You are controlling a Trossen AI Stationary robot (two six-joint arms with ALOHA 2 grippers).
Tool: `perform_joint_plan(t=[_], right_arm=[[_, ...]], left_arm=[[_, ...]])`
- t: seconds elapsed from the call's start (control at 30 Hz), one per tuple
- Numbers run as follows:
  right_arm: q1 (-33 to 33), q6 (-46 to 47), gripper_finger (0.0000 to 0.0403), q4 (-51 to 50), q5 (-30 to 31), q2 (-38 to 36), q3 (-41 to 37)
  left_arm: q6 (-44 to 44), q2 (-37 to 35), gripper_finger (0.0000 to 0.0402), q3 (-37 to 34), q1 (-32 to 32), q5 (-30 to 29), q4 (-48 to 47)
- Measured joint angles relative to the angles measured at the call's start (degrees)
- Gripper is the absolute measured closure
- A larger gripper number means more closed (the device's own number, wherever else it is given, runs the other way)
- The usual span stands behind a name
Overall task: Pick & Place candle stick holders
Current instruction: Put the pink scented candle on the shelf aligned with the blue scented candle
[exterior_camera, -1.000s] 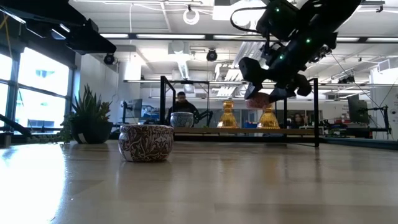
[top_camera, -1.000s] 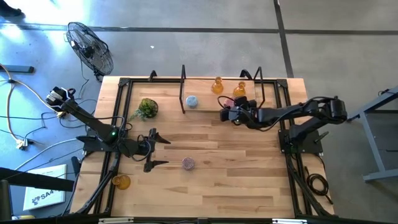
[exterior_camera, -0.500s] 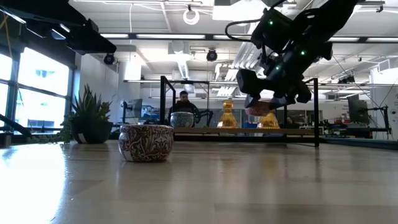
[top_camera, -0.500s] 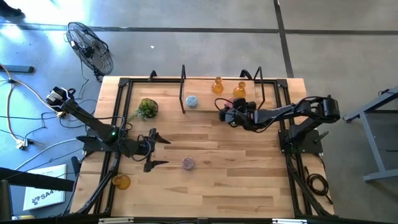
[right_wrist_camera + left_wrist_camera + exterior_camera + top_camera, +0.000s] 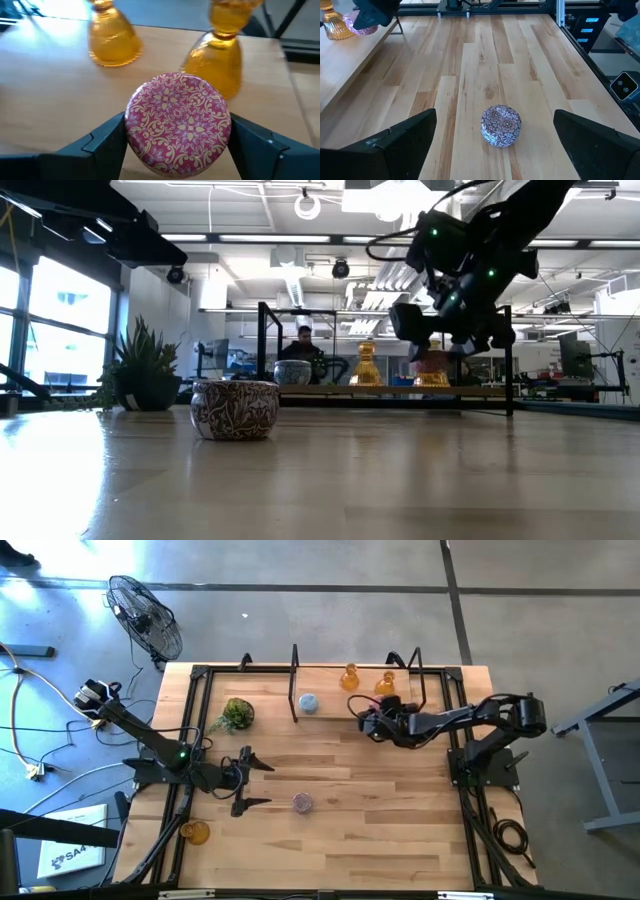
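A pink patterned round candle stick holder (image 5: 177, 125) sits between the fingers of my right gripper (image 5: 368, 722), which is shut on it just above the raised wooden shelf (image 5: 330, 712) at the table's far side. Two amber bottle-shaped holders (image 5: 112, 40) (image 5: 222, 55) and a pale blue round one (image 5: 308, 702) stand on that shelf. A lilac round holder (image 5: 501, 125) stands on the table just ahead of my left gripper (image 5: 266, 785), which is open and touches nothing. A third amber holder (image 5: 195, 832) stands near the front left corner. My right gripper pinches the pink holder's round side wall (image 5: 134, 131) between its two fingers, one on each side. The fingers come from the table's right side, slanting down. The holder stays upright, mouth up, and hangs a little above the shelf in the low view.
A small green plant (image 5: 238, 713) stands at the far left of the table. Black metal posts (image 5: 294, 680) rise around the shelf. A black frame (image 5: 190, 730) borders the table. A floor fan (image 5: 145, 615) stands beyond the far left corner.
My right gripper has sunk toward the shelf with the pink holder and tipped its fingers further down; the holder stays upright in the hold.
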Motion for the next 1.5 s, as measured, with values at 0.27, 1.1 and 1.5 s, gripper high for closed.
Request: perform_joint_plan(t=[0.27,1.1,1.5], right_arm=[[-0.98,-0.02,0.0120,-0.27,-0.50,0.00,-0.02],[-2.57,1.10,0.0118,-2.88,-4.28,0.00,-0.02],[-2.57,1.05,0.0106,-3.11,-4.38,0.00,-0.02]], left_arm=[[0.00,0.02,0.0004,0.00,0.00,0.00,0.00],[0.00,0.00,0.0004,0.00,0.02,0.00,0.00],[0.00,0.01,0.0004,0.00,0.01,-0.01,0.00]])
